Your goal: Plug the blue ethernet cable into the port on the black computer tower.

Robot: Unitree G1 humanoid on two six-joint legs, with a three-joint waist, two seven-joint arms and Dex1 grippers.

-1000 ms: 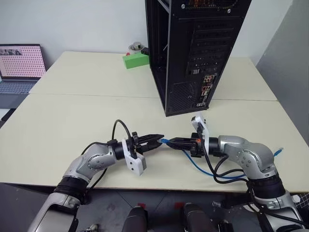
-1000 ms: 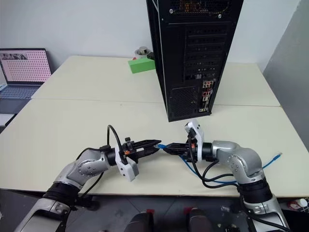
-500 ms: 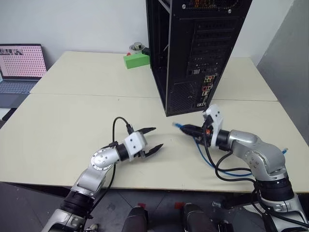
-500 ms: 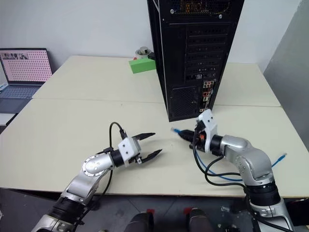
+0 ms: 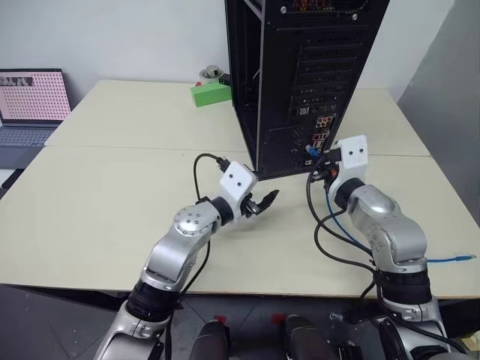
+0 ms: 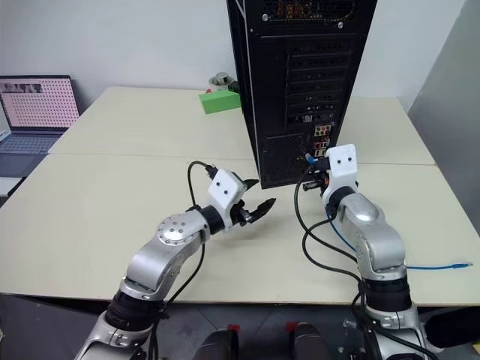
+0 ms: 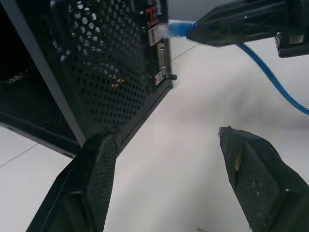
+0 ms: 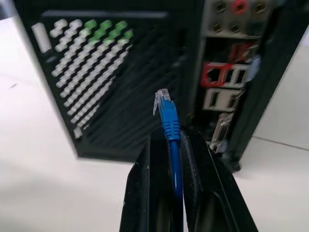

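The black computer tower [image 5: 300,82] is seen standing upright on the pale desk [image 5: 112,195], its rear panel turned toward the robot. The port [image 8: 218,99] is located in the connector cluster low on that panel, beside the perforated vent grille [image 8: 96,63].

The right gripper [image 8: 166,145] is held just in front of the lower rear panel. Its two black fingers are pressed together on the blue ethernet cable [image 8: 172,140] a short way behind the clear plug [image 8: 161,98]. The plug projects forward beyond the fingertips, close to the panel but apart from it, and is not seated in the port. In the right wrist view it is set before the seam between the grille and the connector cluster. From the gripper the cable is trailed back over the desk past the right arm, and its far end [image 5: 466,258] is seen lying near the desk's right edge.

The left gripper [image 5: 262,201] is positioned near the base of the tower, on the left of the right gripper and apart from it. Its fingers [image 7: 96,164] are spread wide and nothing is held between them.

A green box [image 5: 210,93] is noted on the desk behind the tower, and an open laptop [image 5: 30,101] at the far left.
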